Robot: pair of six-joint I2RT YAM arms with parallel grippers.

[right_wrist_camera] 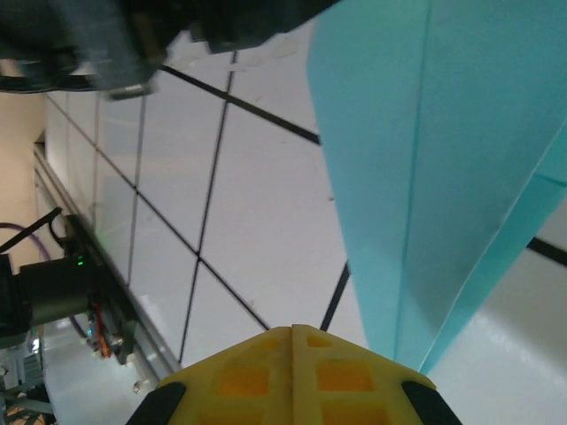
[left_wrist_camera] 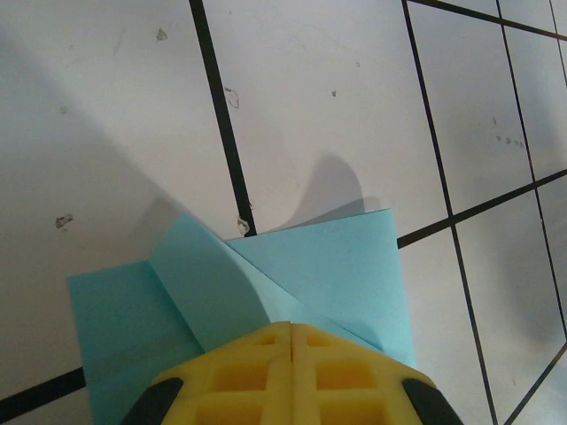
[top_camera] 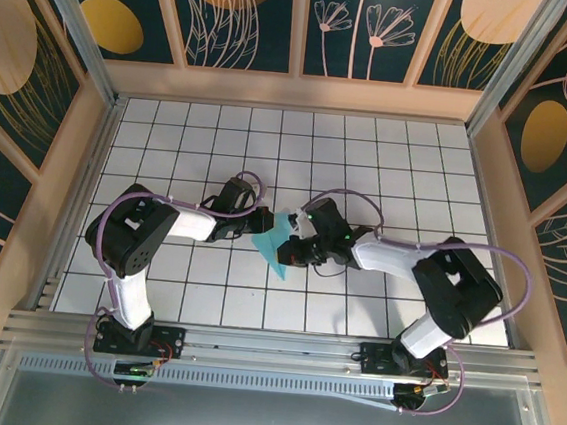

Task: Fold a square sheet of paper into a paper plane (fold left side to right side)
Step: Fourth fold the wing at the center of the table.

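White gridded desk (top_camera: 419, 165), creased turquoise sheet of paper (top_camera: 279, 240) at its middle between both arms, folded into overlapping layers with one flap lifted, left fingers (left_wrist_camera: 257, 363) pressed together pinching its near edge, right fingers (right_wrist_camera: 337, 363) pressed together on themselves, just beside its pointed corner

Both arms reaching inward, left tool (top_camera: 263, 222) and right tool (top_camera: 287, 250) clamped shut, tips close together
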